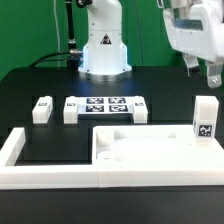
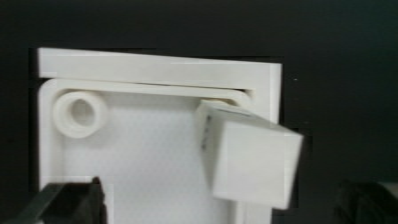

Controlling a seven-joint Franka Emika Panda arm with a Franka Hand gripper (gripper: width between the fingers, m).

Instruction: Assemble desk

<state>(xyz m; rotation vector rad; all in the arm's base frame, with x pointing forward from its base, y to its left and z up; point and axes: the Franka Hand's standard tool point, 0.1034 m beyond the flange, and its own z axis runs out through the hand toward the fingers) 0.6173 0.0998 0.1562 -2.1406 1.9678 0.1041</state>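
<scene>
We see pincer at 2 o'clock in exterior view, jaws spread wide, gripping nothing; we judge it poised above upright white square plastic leg for pickup. Wide white rimmed plastic tabletop lies at 4 o'clock on black desk, pushed into low white border wall corner, likely for bracing. Surfaces smooth, matte; round socket facing up near leg.

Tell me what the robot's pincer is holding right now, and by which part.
Nothing. The pincer hangs open and empty above the white square plastic leg near a corner of the wide white rimmed tabletop.
</scene>
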